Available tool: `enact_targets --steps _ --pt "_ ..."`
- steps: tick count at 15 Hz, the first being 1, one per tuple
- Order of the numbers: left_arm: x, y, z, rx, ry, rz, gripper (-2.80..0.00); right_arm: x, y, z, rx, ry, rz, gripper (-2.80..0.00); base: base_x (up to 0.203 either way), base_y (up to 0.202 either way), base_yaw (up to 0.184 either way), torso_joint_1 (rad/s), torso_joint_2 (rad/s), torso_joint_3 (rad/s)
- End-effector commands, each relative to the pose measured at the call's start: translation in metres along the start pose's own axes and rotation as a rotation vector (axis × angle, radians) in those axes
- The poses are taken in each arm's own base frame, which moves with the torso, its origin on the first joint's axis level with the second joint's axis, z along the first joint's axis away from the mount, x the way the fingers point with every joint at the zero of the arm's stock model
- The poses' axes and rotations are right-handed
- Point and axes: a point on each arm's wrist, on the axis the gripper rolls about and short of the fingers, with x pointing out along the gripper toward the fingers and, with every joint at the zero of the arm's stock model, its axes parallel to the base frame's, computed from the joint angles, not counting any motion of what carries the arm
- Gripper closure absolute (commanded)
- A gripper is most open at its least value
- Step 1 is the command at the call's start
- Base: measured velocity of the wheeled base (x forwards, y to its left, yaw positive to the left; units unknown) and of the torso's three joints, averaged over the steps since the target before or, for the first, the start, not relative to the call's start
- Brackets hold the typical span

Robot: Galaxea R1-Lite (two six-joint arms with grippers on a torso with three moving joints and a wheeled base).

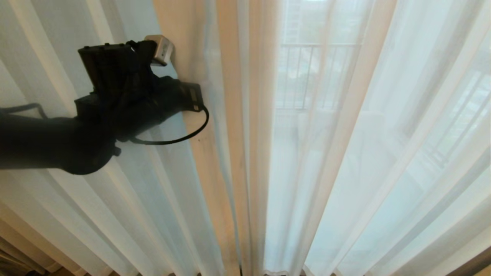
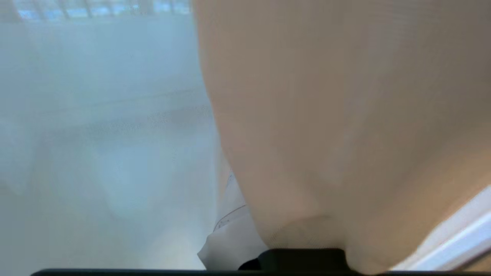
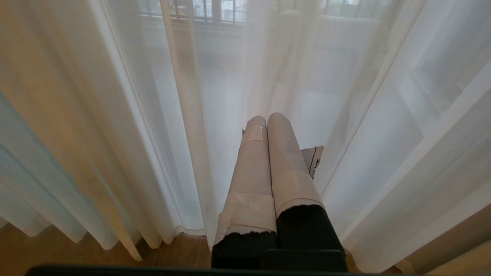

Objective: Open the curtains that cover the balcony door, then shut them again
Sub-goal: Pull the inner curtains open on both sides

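Daylight and a balcony railing (image 1: pixel 318 73) are seen through the sheer white curtains (image 1: pixel 345 153), which are drawn shut across the whole view, folds hanging to the wood floor (image 3: pixel 180 253). A thick fold near the middle seam is pinched by the clamped-down left gripper (image 1: pixel 201 96). The right gripper (image 3: pixel 266 126) is parked low by the hem, taped fingers (image 3: pixel 249 172) pressed together, nothing held.

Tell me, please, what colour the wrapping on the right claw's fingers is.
Off-white tape over black fingers, clearest in the right wrist view.
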Motion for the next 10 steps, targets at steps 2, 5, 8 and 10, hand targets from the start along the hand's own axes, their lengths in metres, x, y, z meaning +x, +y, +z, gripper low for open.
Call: enact_targets --steps 2,5,8,10 --pt "-0.006 0.000 0.009 0.001 -0.030 0.046 0.00 0.000 0.000 0.000 -0.001 0.000 0.000 0.00 0.000 0.000 0.000 0.000 0.00 0.000" --pt "-0.012 0.002 0.016 0.001 -0.053 0.090 0.00 0.000 0.000 0.000 -0.001 0.000 0.001 0.00 0.000 0.000 0.000 0.000 0.00 0.000" --pt "-0.022 0.006 0.025 0.003 -0.087 0.118 0.00 0.000 0.000 0.000 -0.001 0.000 0.000 0.00 0.000 0.000 0.000 0.000 0.00 0.000" --pt "-0.032 0.011 0.028 0.007 -0.100 0.137 0.00 0.000 0.000 0.000 -0.001 0.000 0.001 0.00 0.000 0.000 0.000 0.000 0.00 0.000"
